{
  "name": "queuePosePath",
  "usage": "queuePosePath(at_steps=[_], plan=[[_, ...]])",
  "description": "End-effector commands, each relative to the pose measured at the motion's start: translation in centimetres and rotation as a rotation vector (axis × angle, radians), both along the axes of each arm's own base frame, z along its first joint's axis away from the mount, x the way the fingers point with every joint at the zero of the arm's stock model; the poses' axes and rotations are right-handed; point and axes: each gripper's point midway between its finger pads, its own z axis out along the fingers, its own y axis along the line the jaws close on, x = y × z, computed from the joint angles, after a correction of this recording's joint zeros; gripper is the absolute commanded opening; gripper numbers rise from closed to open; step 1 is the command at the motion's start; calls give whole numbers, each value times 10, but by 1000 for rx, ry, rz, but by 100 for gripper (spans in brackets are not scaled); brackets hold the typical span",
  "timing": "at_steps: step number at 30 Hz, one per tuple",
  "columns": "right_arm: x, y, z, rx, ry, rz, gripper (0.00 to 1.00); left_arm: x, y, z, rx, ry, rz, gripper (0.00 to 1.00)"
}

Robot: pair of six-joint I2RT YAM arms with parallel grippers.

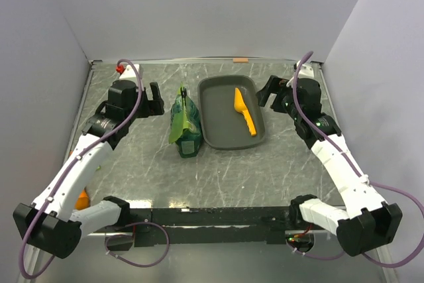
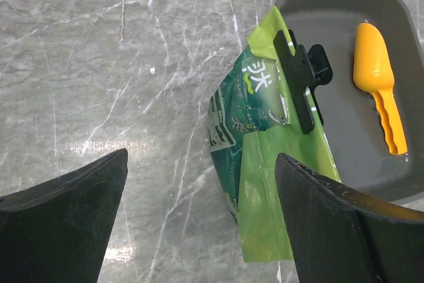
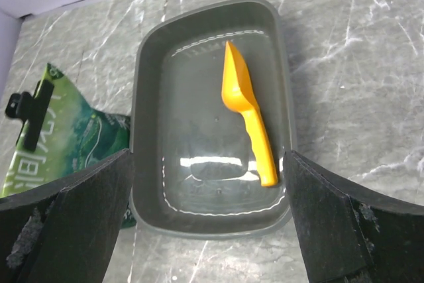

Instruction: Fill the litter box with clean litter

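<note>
The marbled desk (image 1: 265,170) carries everything. The litter box (image 1: 222,120) sits just past centre toward 1 o'clock, long side running 12 to 6. It holds no clean litter, only a tool. We judge it stiff, light and glossy, so prob. slippery. Best hold is the raised rim, w/ one finger inside and one outside, though it likely needn't move at all.

At its 9 o'clock side stands the green bag (image 1: 185,124), just beside the rim; we can't tell if they touch. We take it the clean litter is inside, not visible. We expect it to be soft and crinkly, bottom-heavy w/ granules, and apt to slump or fold if pinched mid-body. Better to grab the upper part, under the fold.

The left gripper (image 1: 158,101) hangs at the bag's 9 o'clock, jaws spread wide, holding nothing. The right gripper (image 1: 267,92) is at the box's 2 o'clock, likewise spread and empty.

The orange scoop (image 1: 244,112) lies in the box, bowl to 12, handle to 5. It looks rigid and light; take the handle.

The black clip (image 2: 301,77) pinches the bag top shut. It is small and springy, and we reckon it must come off first.
</note>
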Motion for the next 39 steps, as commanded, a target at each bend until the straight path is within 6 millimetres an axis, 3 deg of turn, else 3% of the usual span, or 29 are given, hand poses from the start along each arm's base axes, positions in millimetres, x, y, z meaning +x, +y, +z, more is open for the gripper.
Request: queuePosePath(at_steps=[1, 10, 20, 27, 31, 39], plan=[[4, 2, 18, 40, -38, 5, 100, -6, -7, 27, -24, -61, -56, 97], [-1, 9, 8, 65, -33, 97, 99, -17, -22, 38, -74, -64, -148, 97], [-4, 26, -6, 93, -5, 186, 100, -31, -72, 25, -147, 21, -332, 97], [-4, 37, -19, 103, 37, 226, 99, -18, -95, 10, -122, 66, -313, 97], [-7, 39, -24, 104, 44, 230, 99, -3, -98, -13, -81, 142, -242, 99], [-11, 41, -38, 106, 67, 240, 99, 12, -117, -28, -44, 191, -215, 96]])
